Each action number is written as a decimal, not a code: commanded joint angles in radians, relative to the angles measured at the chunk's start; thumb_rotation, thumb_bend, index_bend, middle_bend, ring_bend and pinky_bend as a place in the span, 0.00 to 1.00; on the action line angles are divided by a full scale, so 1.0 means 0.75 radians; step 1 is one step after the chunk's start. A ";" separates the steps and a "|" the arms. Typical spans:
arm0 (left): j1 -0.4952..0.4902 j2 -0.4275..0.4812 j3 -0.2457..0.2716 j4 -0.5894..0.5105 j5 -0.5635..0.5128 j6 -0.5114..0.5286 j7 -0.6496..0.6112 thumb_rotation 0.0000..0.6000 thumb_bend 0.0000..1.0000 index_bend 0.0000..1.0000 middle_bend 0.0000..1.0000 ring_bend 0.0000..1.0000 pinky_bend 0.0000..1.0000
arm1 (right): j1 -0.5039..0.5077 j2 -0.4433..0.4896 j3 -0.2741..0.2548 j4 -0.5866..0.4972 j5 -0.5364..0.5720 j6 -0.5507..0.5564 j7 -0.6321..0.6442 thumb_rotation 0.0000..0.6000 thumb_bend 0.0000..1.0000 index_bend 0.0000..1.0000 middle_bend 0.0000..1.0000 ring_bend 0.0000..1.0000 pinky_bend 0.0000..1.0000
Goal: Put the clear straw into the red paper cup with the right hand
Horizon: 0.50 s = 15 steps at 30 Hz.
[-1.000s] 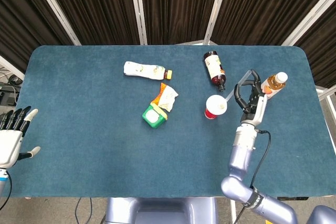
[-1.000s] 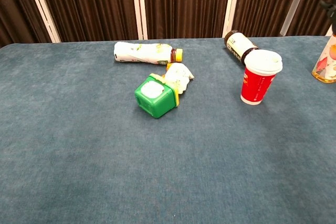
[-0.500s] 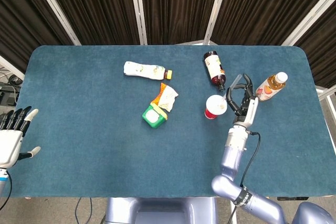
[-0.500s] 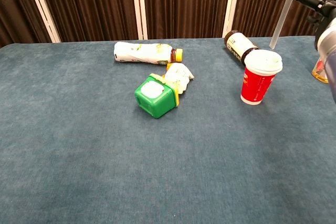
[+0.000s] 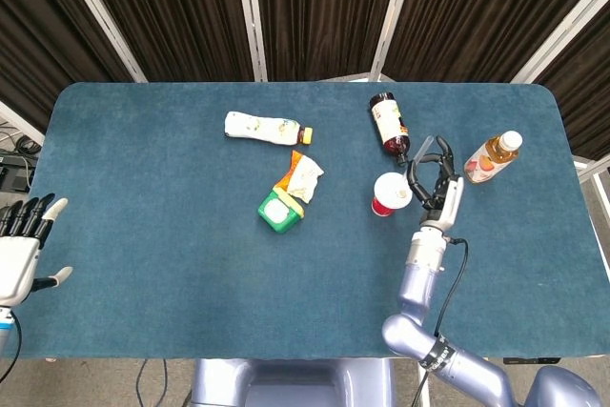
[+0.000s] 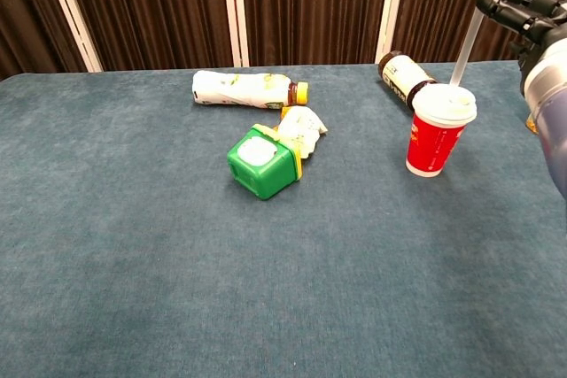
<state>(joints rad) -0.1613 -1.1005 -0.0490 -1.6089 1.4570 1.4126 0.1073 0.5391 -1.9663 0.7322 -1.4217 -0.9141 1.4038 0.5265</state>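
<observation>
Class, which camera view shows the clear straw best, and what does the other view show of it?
The chest view: the straw shows side-on against the dark curtain, slanting from the right hand down to the cup lid. In the head view it is foreshortened and partly hidden by the hand.

We see a wide table (image 5: 172, 264) with rounded corners, covered edge to edge in a blue-teal felt-like cloth that looks evenly lit, with only faint, soft shadows. Behind it hangs a dark brown pleated curtain (image 5: 315, 7) across the whole back of the room, broken by slim white frame bars (image 5: 250, 11) that stand upright in the chest view and lean at angles in the head view. Past the table's left edge we glimpse a strip of pale floor with dark cables (image 5: 11, 152) on it.
</observation>
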 commanded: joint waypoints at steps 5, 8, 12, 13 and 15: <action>0.009 -0.003 0.002 -0.002 -0.002 0.011 0.003 1.00 0.05 0.00 0.00 0.00 0.00 | -0.009 0.001 -0.001 0.005 0.002 -0.011 0.007 1.00 0.37 0.62 0.15 0.00 0.00; 0.014 -0.006 0.003 -0.004 -0.003 0.017 0.006 1.00 0.05 0.00 0.00 0.00 0.00 | -0.015 0.005 -0.002 0.004 0.001 -0.016 0.009 1.00 0.37 0.62 0.16 0.00 0.00; 0.018 -0.007 0.003 -0.006 -0.005 0.022 0.008 1.00 0.05 0.00 0.00 0.00 0.00 | -0.023 0.009 -0.003 0.002 0.002 -0.020 0.011 1.00 0.37 0.62 0.16 0.00 0.00; 0.019 -0.007 0.003 -0.006 -0.005 0.023 0.009 1.00 0.05 0.00 0.00 0.00 0.00 | -0.025 0.008 -0.003 0.004 0.004 -0.023 0.012 1.00 0.37 0.62 0.16 0.00 0.00; 0.021 -0.008 0.003 -0.007 -0.005 0.025 0.010 1.00 0.05 0.00 0.00 0.00 0.00 | -0.028 0.007 -0.001 0.008 0.015 -0.032 0.015 1.00 0.37 0.62 0.16 0.00 0.00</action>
<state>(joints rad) -0.1453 -1.1066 -0.0466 -1.6138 1.4532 1.4317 0.1151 0.5192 -1.9606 0.7311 -1.4171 -0.9055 1.3821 0.5371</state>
